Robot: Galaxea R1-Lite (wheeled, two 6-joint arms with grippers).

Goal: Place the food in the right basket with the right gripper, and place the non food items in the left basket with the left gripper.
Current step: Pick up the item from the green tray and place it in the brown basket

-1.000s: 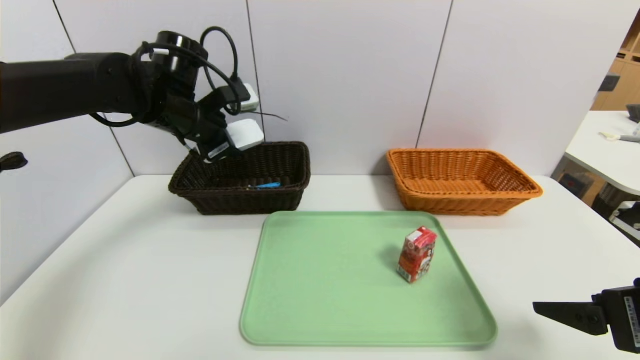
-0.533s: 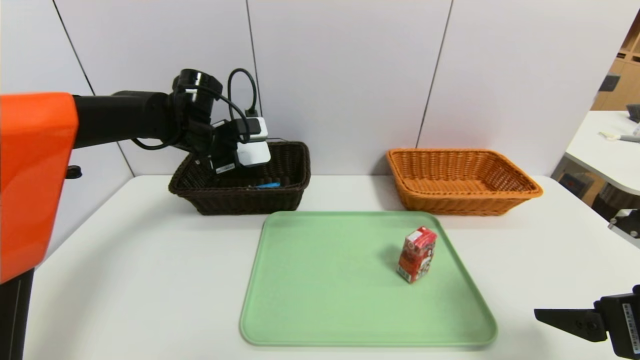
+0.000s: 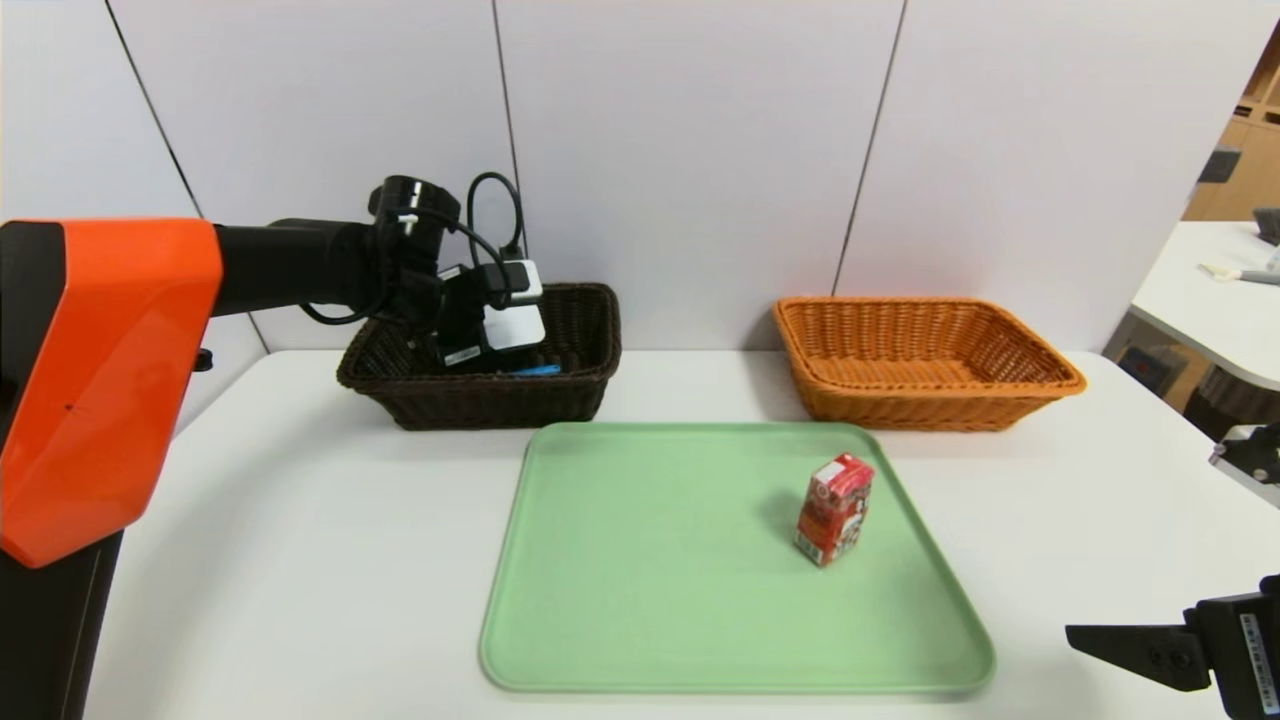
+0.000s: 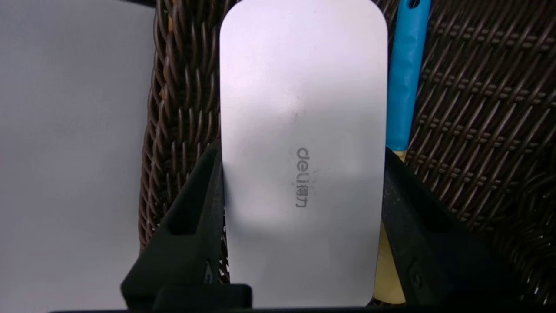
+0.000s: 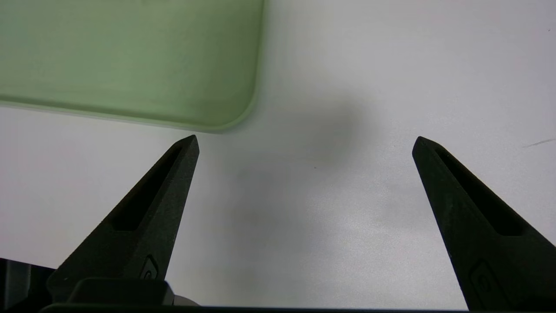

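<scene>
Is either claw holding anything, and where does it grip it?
The left gripper holds the white case by its two long edges, near one end. The right gripper is open and empty.

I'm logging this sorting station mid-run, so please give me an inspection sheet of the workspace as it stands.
Surface: white table carrying a green tray.
Job's things: red drink carton upright on the tray; white case over the dark brown basket; blue-handled rice spoon lying in that basket; orange basket with nothing seen inside.
Clutter: nothing seen.
Grippers: left gripper at the dark basket, jaws against the case's two sides; right gripper parked low beside the tray's near right corner, jaws wide, holding nothing.
Cables: black cable loops at the left wrist.
Surroundings: white wall panels; another table at far right.
</scene>
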